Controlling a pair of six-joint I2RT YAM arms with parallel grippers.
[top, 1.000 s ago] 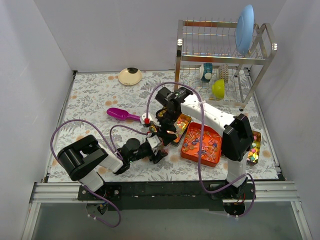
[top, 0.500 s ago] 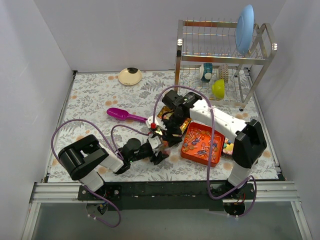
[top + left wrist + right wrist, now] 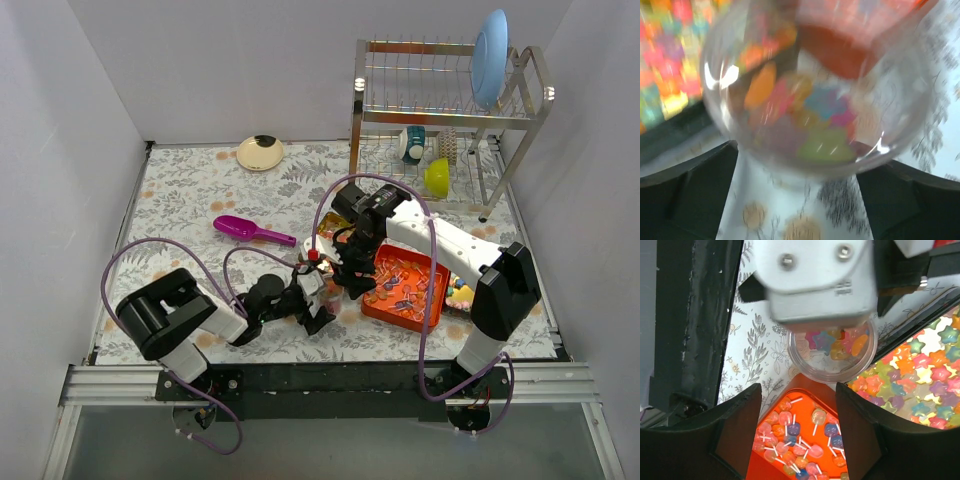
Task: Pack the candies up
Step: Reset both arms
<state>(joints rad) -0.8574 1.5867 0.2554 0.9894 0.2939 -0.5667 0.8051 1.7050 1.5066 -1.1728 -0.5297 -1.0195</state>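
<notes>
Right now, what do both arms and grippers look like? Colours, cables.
Left arm and right arm: white links, black joints, each trailing a purple cable. Left gripper and right gripper have black fingers. The left's housing is light grey with two screws.

Dish rack (image 3: pixel 440 118) blocks far right; open mat (image 3: pixel 190 200) surrounds the purple scoop (image 3: pixel 240 228).

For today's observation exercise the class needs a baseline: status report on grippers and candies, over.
Left gripper opening at cup, candies inside. Right gripper open, empty, by orange tray. Arms crowd close at cup.
</notes>
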